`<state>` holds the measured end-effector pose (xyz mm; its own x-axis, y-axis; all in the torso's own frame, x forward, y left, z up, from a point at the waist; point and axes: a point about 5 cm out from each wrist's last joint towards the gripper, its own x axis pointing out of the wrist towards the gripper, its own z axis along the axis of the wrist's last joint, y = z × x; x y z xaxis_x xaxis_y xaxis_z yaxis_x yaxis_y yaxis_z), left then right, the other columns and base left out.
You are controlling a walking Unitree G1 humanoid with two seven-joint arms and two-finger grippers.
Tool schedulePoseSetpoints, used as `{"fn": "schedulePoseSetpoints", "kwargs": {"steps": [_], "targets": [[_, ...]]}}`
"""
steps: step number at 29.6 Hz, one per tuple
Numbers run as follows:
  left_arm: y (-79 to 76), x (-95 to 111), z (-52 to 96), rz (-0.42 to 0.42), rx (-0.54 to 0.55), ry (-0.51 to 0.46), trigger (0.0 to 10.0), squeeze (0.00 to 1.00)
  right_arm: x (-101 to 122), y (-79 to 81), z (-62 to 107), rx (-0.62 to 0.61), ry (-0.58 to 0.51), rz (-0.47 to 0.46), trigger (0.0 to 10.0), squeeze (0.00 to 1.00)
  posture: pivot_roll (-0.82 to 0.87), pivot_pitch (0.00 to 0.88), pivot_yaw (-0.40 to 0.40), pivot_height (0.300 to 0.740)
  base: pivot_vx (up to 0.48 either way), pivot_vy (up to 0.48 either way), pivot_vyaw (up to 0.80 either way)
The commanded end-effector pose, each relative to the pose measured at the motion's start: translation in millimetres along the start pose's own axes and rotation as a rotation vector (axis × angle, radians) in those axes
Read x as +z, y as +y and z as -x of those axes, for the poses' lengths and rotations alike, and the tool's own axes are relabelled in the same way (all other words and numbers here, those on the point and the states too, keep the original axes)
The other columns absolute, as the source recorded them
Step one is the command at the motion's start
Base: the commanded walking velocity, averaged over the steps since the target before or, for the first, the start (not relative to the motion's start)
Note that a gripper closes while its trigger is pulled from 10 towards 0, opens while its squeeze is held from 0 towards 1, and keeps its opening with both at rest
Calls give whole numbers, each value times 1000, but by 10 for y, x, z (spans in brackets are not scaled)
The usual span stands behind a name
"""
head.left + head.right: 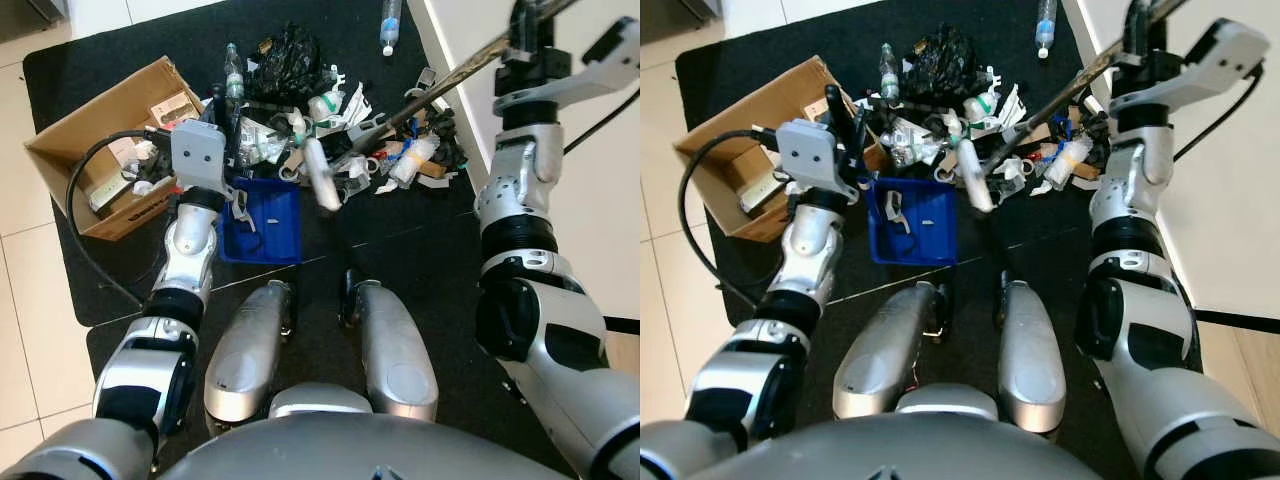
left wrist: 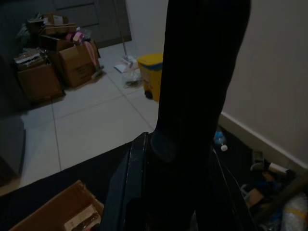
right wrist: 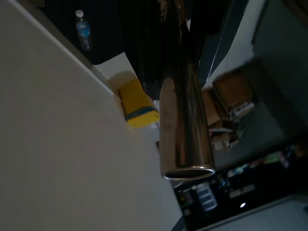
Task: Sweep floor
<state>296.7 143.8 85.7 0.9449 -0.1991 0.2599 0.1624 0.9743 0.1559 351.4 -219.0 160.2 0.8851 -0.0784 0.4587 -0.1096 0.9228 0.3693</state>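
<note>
- The right end effector [image 1: 520,35] is gripping the metal broom handle [image 1: 450,75], raised at the far right beside the white wall [image 1: 600,200]; its fingers are closing around the tube, whose open end [image 3: 187,172] is showing in the right wrist view.
- The handle is slanting down to the left, ending at the pale broom head [image 1: 322,175], which is sitting at the near edge of the litter pile [image 1: 330,120] on the black mat [image 1: 400,240].
- The left end effector [image 1: 222,120] is holding the upright stem of the blue dustpan [image 1: 262,222]; its fingers are wrapping the dark stem [image 2: 202,96].
- The dustpan is lying on the mat just near of the pile, with a few scraps inside.
- An open cardboard box [image 1: 105,140] is standing to the left, touching the dustpan's side of the pile.
- A plastic bottle [image 1: 390,25] is lying far off, near the wall.
</note>
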Motion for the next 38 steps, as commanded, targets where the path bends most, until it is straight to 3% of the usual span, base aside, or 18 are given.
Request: {"fn": "schedulePoseSetpoints", "kwargs": {"steps": [1,3,5,10,14,15,18,21,27,28,30,38], "targets": [[-34,64,-6,36,-20,-25,10000,0,-12,-70,65,-39,4,1,10000,0,149,205,8,740,0,0,0],[-15,117,-24,43,-17,-40,10000,0,-46,-79,90,-45,26,20,10000,0,153,192,11,740,0,0,0],[37,284,-80,114,-7,-59,10000,0,-143,-89,157,-71,91,60,10000,0,154,175,12,740,0,0,0],[50,362,-97,177,-1,-65,10000,0,-199,-124,194,-96,143,83,10000,0,150,160,10,740,0,0,0],[77,456,-103,182,8,-69,10000,0,-11,-331,193,-183,100,354,10000,0,143,136,1,740,0,0,0],[77,456,-103,182,8,-69,10000,0,-11,-331,193,-183,100,354,10000,0,143,136,1,740,0,0,0],[100,447,-56,181,9,-26,10000,0,210,-502,165,-268,27,468,10000,0,139,133,-2,740,0,0,0],[106,360,20,167,-2,28,10000,0,362,-589,132,-296,-30,455,10000,0,134,133,-1,740,0,0,0],[57,209,115,137,7,127,10000,0,459,-658,103,-333,-55,445,10000,0,125,135,-5,740,0,0,0],[38,213,109,102,18,140,10000,0,458,-673,105,-339,-48,454,10000,0,127,134,-9,740,0,0,0],[49,374,3,41,87,101,10000,0,357,-644,137,-328,-6,466,10000,0,130,133,-13,740,0,0,0],[199,745,-233,35,109,-49,10000,0,124,-530,222,-274,71,462,10000,0,135,125,-14,740,0,0,0]]}}
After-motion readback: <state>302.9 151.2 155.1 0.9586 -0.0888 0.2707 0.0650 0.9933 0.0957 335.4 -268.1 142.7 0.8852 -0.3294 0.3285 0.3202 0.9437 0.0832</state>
